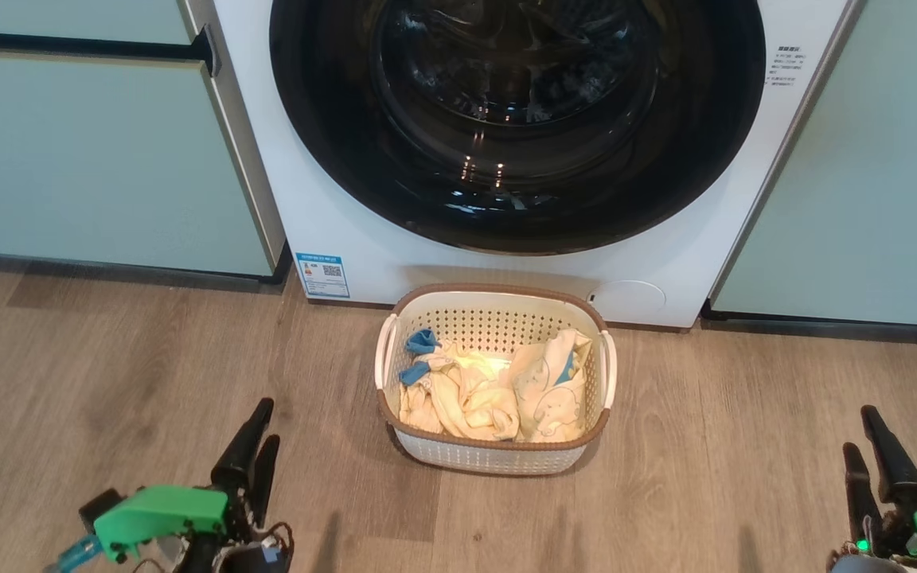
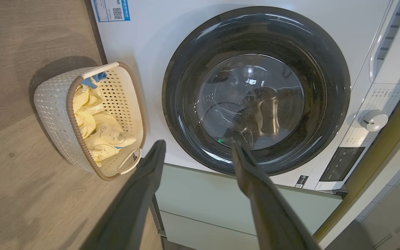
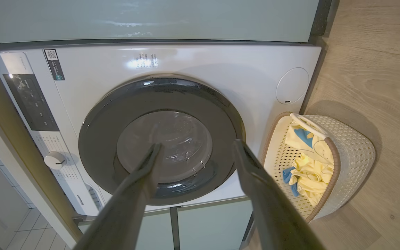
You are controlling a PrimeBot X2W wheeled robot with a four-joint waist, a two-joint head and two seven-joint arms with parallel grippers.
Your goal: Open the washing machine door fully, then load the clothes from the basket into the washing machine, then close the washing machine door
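Bright even light, glare on the washing machine door (image 1: 518, 127), soft basket (image 1: 498, 460) shadow, wrist views bowed

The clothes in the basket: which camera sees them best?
The head view. It looks down into the basket, so the yellow clothes with blue bits lie open to see. Both wrist views see the basket from the side, so its wall hides part of the clothes.

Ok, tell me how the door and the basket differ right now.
The door is round and glossy black; the basket is rectangular, cream and perforated. The door is clearly wider than the basket. The door is shut against the washing machine, while the basket stands open-topped on the floor with the clothes in it. Shared: both lie in one line, the basket just below the door.
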